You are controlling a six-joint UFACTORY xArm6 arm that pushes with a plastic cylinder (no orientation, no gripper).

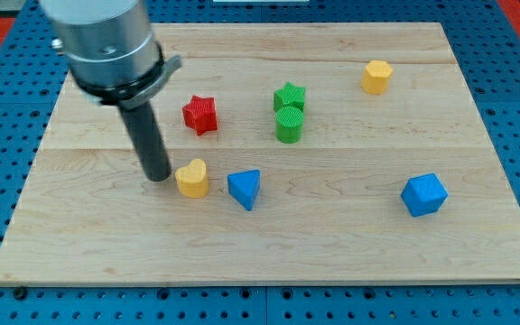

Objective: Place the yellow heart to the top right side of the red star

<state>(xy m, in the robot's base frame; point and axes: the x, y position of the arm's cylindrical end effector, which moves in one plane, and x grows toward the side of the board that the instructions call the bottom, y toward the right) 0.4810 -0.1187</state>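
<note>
The yellow heart [192, 178] lies on the wooden board [332, 244], left of centre. The red star [200, 114] sits above it, slightly to the right. My tip [158, 176] rests on the board just left of the yellow heart, close to it or touching its left side. The dark rod rises from the tip to the grey arm at the view's top left.
A blue triangular block [245, 189] lies right beside the yellow heart. A green star [290, 96] and a green cylinder [289, 125] stand together right of the red star. A yellow hexagon [377, 77] is at the top right; a blue cube [422, 194] at the right.
</note>
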